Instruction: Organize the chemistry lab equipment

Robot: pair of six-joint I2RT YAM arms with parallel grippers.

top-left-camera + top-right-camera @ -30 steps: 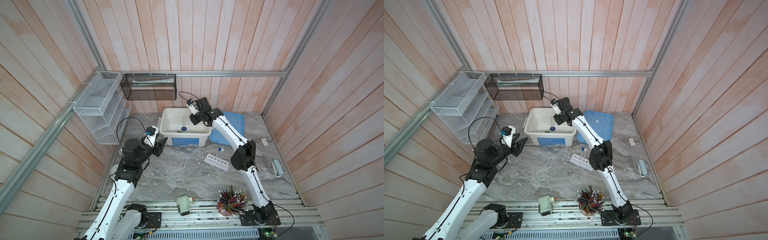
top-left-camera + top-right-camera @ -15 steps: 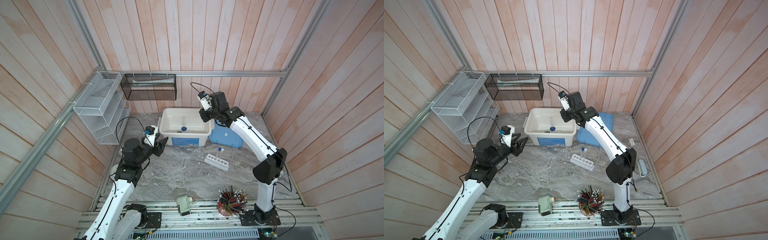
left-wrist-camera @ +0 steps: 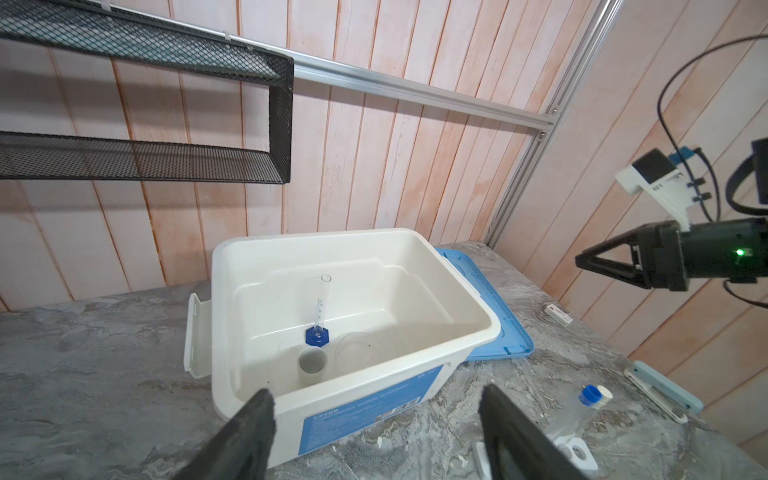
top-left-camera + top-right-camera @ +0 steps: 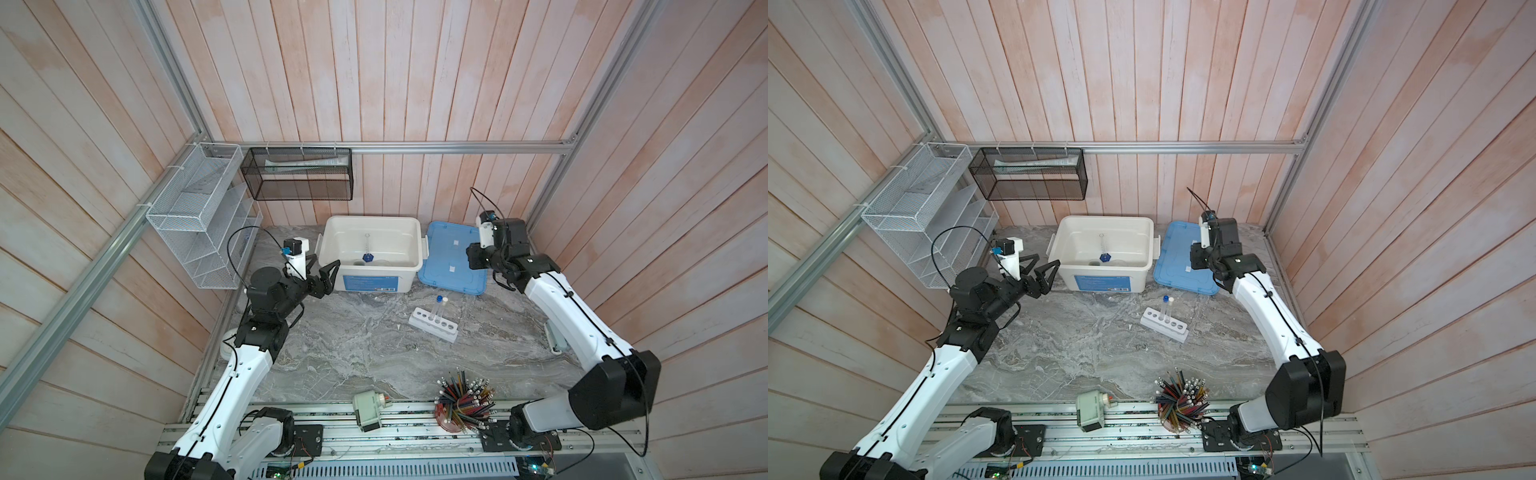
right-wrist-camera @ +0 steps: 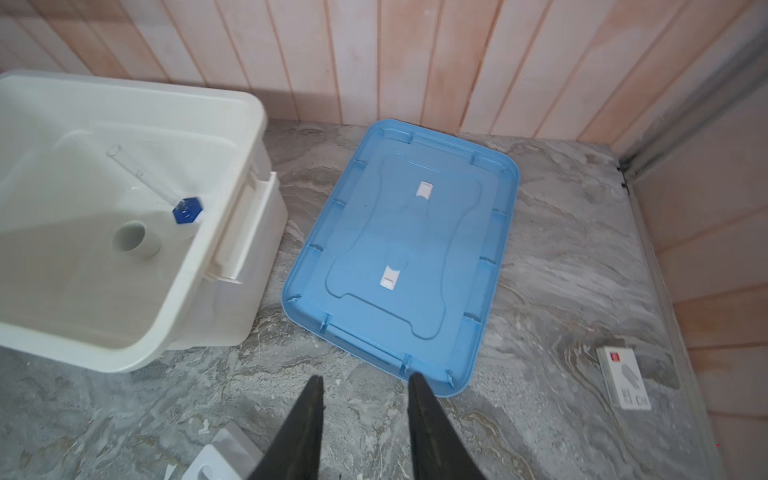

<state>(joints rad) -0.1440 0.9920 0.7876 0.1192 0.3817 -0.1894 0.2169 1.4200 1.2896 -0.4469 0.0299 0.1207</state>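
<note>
A white bin (image 4: 332, 232) stands at the back of the table. Inside it lie a clear cylinder with a blue base (image 3: 317, 328), a tiny white cup (image 3: 312, 365) and a clear round dish (image 3: 359, 349). In front stands the white rack (image 4: 432, 326), with two capped test tubes (image 4: 439, 306) upright in it, one blue-capped and one white-capped. My left gripper (image 4: 328, 274) hangs open by the bin's front left corner, with nothing between its fingers. My right gripper (image 4: 471, 259) hovers over the right edge of the blue lid (image 4: 453, 257). In the right wrist view the right gripper (image 5: 366, 378) is open and empty.
A red cup of coloured pencils (image 4: 463, 405) and a pale green sharpener (image 4: 368, 411) sit at the front edge. A white wire shelf (image 4: 199, 216) and a black mesh basket (image 4: 299, 174) hang on the walls. A small white box (image 5: 623, 376) lies near the right wall.
My right arm has swung from above the bin to the right, over the right edge of the blue lid, and its jaws have spread. My left gripper's jaws have opened wider in place.
</note>
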